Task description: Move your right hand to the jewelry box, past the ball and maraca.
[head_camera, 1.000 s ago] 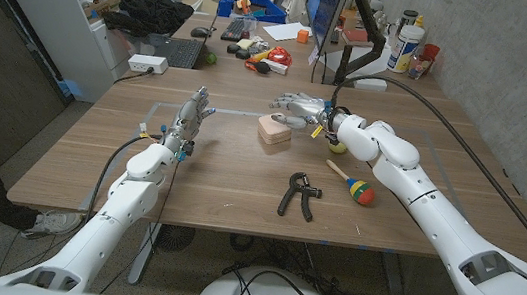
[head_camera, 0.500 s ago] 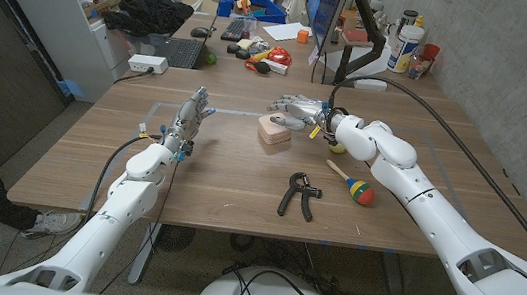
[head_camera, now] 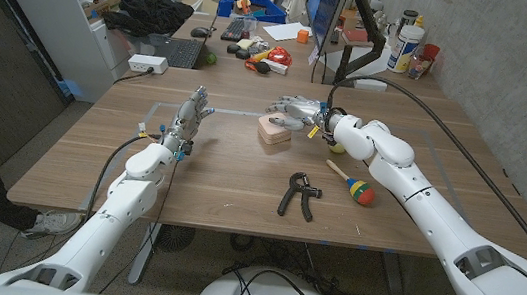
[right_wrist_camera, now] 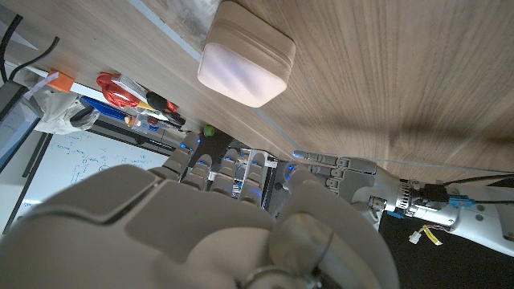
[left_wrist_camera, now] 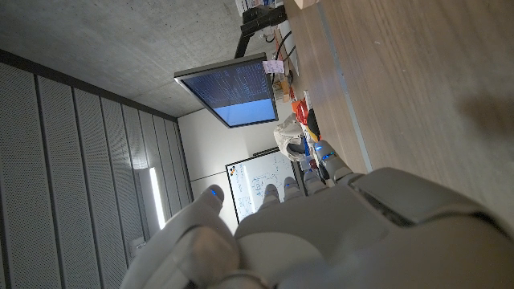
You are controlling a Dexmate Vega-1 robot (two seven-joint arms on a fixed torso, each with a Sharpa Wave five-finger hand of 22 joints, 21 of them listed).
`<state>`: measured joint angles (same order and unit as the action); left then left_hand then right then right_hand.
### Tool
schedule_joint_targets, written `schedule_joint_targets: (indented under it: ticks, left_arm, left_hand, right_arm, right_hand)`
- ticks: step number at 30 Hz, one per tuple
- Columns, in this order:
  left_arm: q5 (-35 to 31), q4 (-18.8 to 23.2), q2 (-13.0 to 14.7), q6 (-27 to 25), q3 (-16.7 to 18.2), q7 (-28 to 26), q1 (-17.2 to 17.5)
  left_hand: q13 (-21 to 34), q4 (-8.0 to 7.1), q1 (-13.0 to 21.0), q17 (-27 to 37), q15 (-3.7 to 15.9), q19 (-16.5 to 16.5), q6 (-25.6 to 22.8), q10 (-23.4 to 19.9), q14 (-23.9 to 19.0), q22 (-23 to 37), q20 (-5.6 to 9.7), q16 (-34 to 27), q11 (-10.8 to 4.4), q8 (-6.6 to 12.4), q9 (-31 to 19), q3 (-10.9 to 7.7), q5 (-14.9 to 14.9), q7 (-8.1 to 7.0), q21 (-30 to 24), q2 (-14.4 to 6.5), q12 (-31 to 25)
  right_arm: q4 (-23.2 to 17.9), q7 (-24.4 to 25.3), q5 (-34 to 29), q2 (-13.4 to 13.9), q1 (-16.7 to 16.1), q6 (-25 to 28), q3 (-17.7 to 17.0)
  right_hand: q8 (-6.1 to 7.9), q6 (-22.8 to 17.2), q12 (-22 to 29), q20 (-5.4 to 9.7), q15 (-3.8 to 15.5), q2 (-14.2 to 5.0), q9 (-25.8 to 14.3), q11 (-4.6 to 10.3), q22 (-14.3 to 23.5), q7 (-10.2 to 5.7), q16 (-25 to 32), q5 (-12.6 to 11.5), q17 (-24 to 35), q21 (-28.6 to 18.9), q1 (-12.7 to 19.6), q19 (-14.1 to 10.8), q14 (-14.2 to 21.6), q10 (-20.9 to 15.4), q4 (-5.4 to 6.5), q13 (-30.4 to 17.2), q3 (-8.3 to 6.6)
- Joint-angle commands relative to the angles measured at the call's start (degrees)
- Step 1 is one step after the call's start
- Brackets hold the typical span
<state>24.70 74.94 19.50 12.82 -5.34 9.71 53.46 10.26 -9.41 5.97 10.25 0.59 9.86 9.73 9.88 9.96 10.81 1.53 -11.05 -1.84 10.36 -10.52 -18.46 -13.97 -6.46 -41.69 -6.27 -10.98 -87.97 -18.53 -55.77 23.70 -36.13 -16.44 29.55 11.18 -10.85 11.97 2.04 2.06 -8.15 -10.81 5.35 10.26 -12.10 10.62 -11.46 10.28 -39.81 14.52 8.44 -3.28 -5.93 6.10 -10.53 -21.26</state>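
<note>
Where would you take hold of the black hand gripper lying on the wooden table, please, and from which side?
Probably from above, at the coiled head of the black hand gripper, or by closing around one handle. It lies flat on the wooden table with its two handles splayed toward the robot, so neither side offers much height. The right hand, open near the beige jewelry box, is nearer.

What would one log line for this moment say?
right hand: open, over jewelry box | left hand: open, idle | maraca, ball: by right arm
</note>
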Motion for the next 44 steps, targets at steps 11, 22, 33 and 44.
schedule_joint_targets:
  ticks: [11, 22, 33, 44]
  left_arm:
    - [0.17, -1.44, 0.10, 0.12, 0.44, 0.56, -0.56]
    - [0.19, -2.42, 0.10, 0.31, 0.60, 1.11, -1.13]
    - [-0.03, -2.44, 0.53, 0.27, 0.73, 1.55, -1.35]
    - [-0.89, -2.46, 0.53, 0.63, 0.75, 0.70, -1.66]
  left_hand:
    - [0.27, 0.16, -0.88, 0.34, 0.03, 5.33, 2.76, 1.85, 2.19, 0.11, -0.50, 0.07, 0.15, 0.31, -0.08, 0.35, 0.08, -0.31, 0.41, -0.44, -0.24]
    - [0.26, 0.21, -1.04, 0.34, 0.16, 5.28, 2.59, 1.60, 2.07, 0.12, -0.56, 0.03, 0.13, 0.43, -0.05, 0.43, 0.09, -0.49, 0.49, -0.47, -0.39]
    - [0.26, 0.34, -1.00, 0.31, 0.43, 4.98, 1.81, 0.87, 1.70, 0.11, -0.64, -0.07, -0.21, 0.72, -0.04, 0.39, 0.05, -0.56, 0.50, -0.57, -0.66]
    - [0.25, 0.47, -0.89, 0.28, 0.33, 4.84, 1.53, 0.64, 1.60, 0.11, -0.77, -0.05, -0.34, 0.76, -0.01, 0.29, -0.01, -0.41, 0.54, -0.69, -0.69]
  right_arm:
    - [3.54, -0.13, 0.12, -1.29, 2.16, -0.37, 1.76]
    - [4.83, 0.10, -0.06, -1.73, 3.11, -0.51, 2.54]
    - [5.56, 0.12, -0.39, -2.13, 3.62, 0.00, 3.10]
    - [9.43, 1.03, 0.41, -2.99, 5.82, -1.89, 4.07]
  right_hand:
    - [-0.07, 0.72, 0.13, 0.07, 0.26, 0.08, -0.16, 0.47, 0.15, -0.59, 0.28, -0.66, 0.12, 0.39, -0.72, -0.18, 0.22, 0.14, 0.25, -0.30, 0.16]
    - [-0.35, 1.72, 0.03, 0.09, 0.24, -0.17, -0.16, 0.53, 0.14, -0.56, 0.25, -0.97, 0.06, 0.45, -0.78, -0.46, 0.27, 0.36, 0.33, -0.29, 0.13]
    - [-0.76, 3.21, -0.29, 0.38, 0.39, -0.73, -0.10, 0.11, 0.14, 0.70, 0.15, -0.96, -0.05, 0.74, -0.62, -0.39, 0.10, 1.19, 0.17, -0.23, 0.14]
    - [-0.75, 3.62, -0.38, 0.42, 0.37, -1.03, -0.07, -0.05, 0.15, 0.94, 0.11, -0.71, -0.12, 0.91, -0.51, -0.40, 0.03, 1.57, 0.09, -0.18, 0.15]
